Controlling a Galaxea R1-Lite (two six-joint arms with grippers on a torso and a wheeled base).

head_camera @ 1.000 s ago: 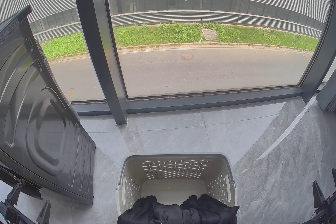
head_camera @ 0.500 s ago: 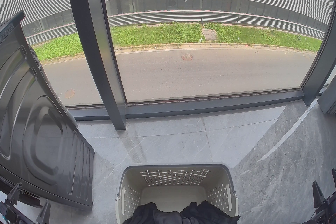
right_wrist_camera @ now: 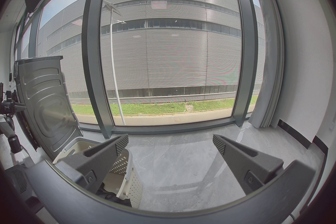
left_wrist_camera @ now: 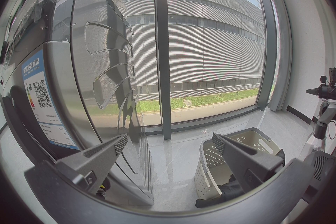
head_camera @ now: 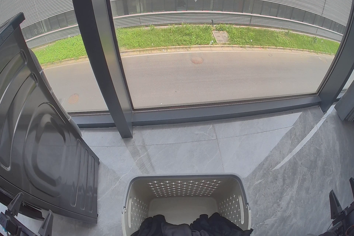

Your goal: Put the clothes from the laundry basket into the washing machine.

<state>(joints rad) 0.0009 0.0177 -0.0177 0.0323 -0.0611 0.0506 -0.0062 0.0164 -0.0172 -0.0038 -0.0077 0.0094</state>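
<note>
**Black left tool (head_camera: 31, 212) and black right tool (head_camera: 343, 198) both spread apart and empty, either side of a basket of dark clothes**

At the nearest edge of the head view, the left tool sits low at the robot's left and the right tool low at its right. Each has its two wedge-shaped fingers apart, with nothing between them. The left wrist view shows the left tool (left_wrist_camera: 169, 140) gaping the same way, and the right wrist view shows the right tool (right_wrist_camera: 169, 140) likewise.

Between the two tools, and apart from both, a cream plastic laundry basket with star-shaped holes (head_camera: 184, 177) stands on the grey marble-patterned tile floor (head_camera: 206, 141). A heap of black clothes (head_camera: 191, 227) lies in the basket's near end, and one fold drapes over its right rim. The far half of the basket's bottom is bare.

To the robot's left of the basket, near it but not touching, stands the dark grey metal washing machine (head_camera: 44, 144), its ribbed side panel turned toward the basket.

Beyond the floor rises a floor-to-ceiling window with a dark metal frame post (head_camera: 99, 45). Through the glass lie a road, then a grass strip, then a grey corrugated building.
</note>
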